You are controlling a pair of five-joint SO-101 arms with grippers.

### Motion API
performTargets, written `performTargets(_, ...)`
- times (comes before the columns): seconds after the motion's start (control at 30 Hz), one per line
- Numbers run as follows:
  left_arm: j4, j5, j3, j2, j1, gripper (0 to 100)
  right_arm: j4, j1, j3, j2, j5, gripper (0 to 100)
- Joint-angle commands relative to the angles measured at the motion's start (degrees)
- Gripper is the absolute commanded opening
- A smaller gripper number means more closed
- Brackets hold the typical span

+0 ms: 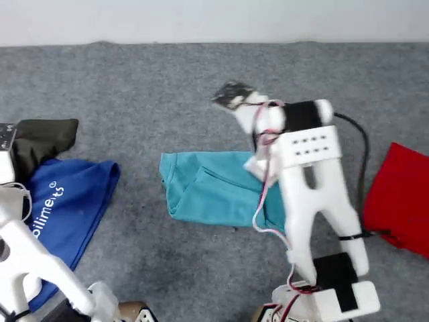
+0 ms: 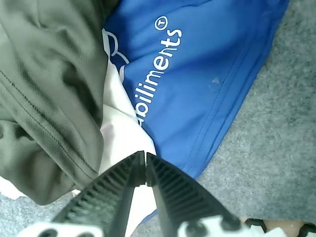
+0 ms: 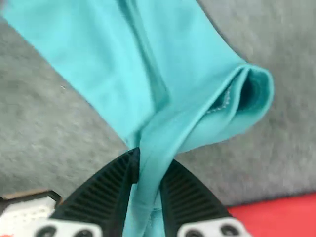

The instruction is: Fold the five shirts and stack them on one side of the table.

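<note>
teal shirt [image 1: 214, 191] lay mid-frame in the high view, a fold clamped in our right gripper [image 3: 148, 164]; our left gripper [image 2: 145, 165], jaws together, hung by the blue shirt [image 2: 212, 74] at lower left.

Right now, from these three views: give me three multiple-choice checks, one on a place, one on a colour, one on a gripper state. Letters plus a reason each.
1. In the high view, the red shirt lies toward which side of the table?
A. left edge
B. middle
C. right edge

2. The cloth in the right gripper is:
A. teal
B. olive
C. white

3. The left gripper is:
A. wide open
B. shut
C. shut on a red sleeve

Key:
1. C: the red cloth sits at the high view's right edge.
2. A: the teal shirt runs between its fingers.
3. B: its fingertips meet in the left wrist view.
</note>
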Motion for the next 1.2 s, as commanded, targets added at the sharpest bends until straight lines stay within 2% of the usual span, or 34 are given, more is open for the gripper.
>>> performTargets(0.0, -0.9, 0.1, -0.5, -1.6, 0.4, 2, -3.9, -5.4, -0.6, 0.2, -3.8, 1.0)
performTargets(0.23, -0.7, 0.1, -0.5, -1.6, 0.4, 2, -8.0, -10.9, -7.0, 12.1, -8.6, 1.0)
performTargets(0.57, -0.8, 0.1, -0.1, -1.6, 0.2, 2, -1.3, -16.7, -28.6, 29.4, -9.4, 1.0)
performTargets(0.8, -0.6, 0.1, -0.1, -1.6, 0.1, 2, 0.2, -19.1, -38.6, 37.9, -10.1, 1.7)
performTargets(0.87, -0.5, 0.1, -0.1, -1.6, 0.1, 2, 0.7, -19.9, -40.8, 39.8, -10.1, 6.9)
performTargets(1.03, -0.5, 0.1, -0.1, -1.6, 0.1, 2, 2.9, -22.0, -46.8, 41.9, -10.1, 32.1)
performTargets(1.1, -0.6, 0.1, -0.1, -1.6, 0.2, 2, 3.5, -22.6, -48.8, 41.8, -10.2, 32.2)
performTargets(1.17, -0.8, 0.1, -0.1, -1.6, 0.3, 2, 4.1, -22.5, -49.8, 41.7, -9.8, 28.2)
